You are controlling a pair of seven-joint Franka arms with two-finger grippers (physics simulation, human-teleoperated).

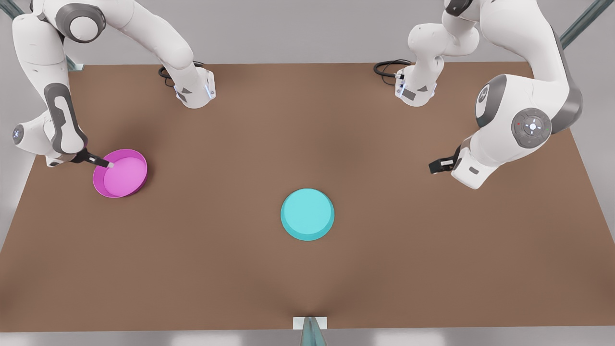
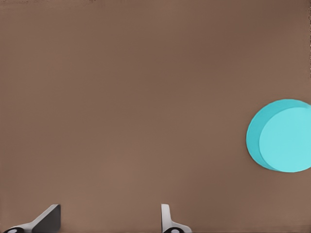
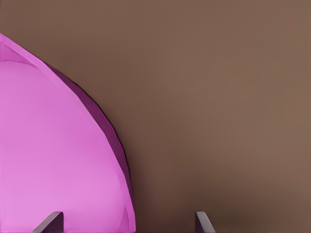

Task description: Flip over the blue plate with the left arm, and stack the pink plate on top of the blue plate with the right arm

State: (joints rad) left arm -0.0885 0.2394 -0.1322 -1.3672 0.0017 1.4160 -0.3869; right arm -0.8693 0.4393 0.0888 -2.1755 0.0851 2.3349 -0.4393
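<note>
While blue plate (image 1: 307,214) lies base-up, right gripper (image 1: 106,164) open over pink plate (image 1: 121,174) rim; left gripper (image 1: 435,166) open, waiting

Your count: two plates, two arms, one desk.
You have one blue plate (image 1: 307,214) and one pink plate (image 1: 121,174) on a single brown desk (image 1: 307,288), plus two white arms, each with one tool: the left tool (image 1: 436,166) and the right tool (image 1: 103,162).
</note>
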